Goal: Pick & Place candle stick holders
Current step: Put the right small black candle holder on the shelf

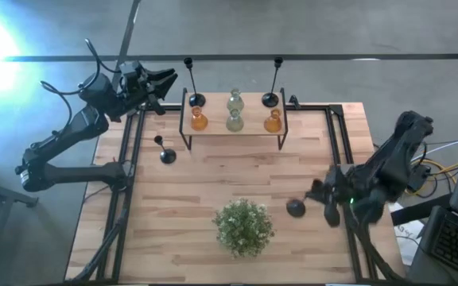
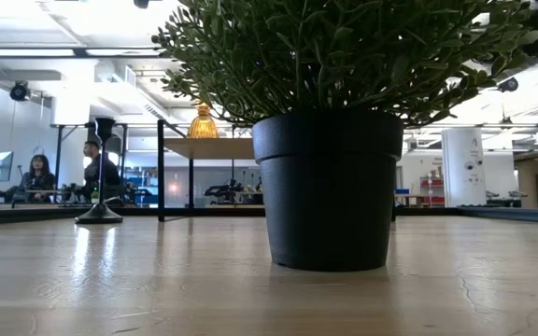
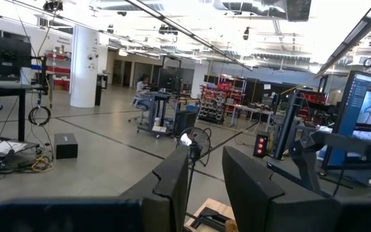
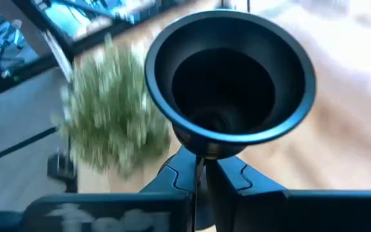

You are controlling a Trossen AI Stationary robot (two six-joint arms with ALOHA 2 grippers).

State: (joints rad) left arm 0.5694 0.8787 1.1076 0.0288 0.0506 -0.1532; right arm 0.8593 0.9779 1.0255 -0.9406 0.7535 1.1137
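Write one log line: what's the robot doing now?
right gripper: shut on black holder, near plant | left gripper: waiting off table corner | shelf: six holders

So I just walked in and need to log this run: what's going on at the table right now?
The right gripper is shut on a black candle stick holder, held near the table's right edge beside the potted plant. The left gripper hangs open off the table's back left corner, holding nothing. On the small shelf stand two tall black holders and four glass ones. Another short black holder stands on the table left of the shelf.
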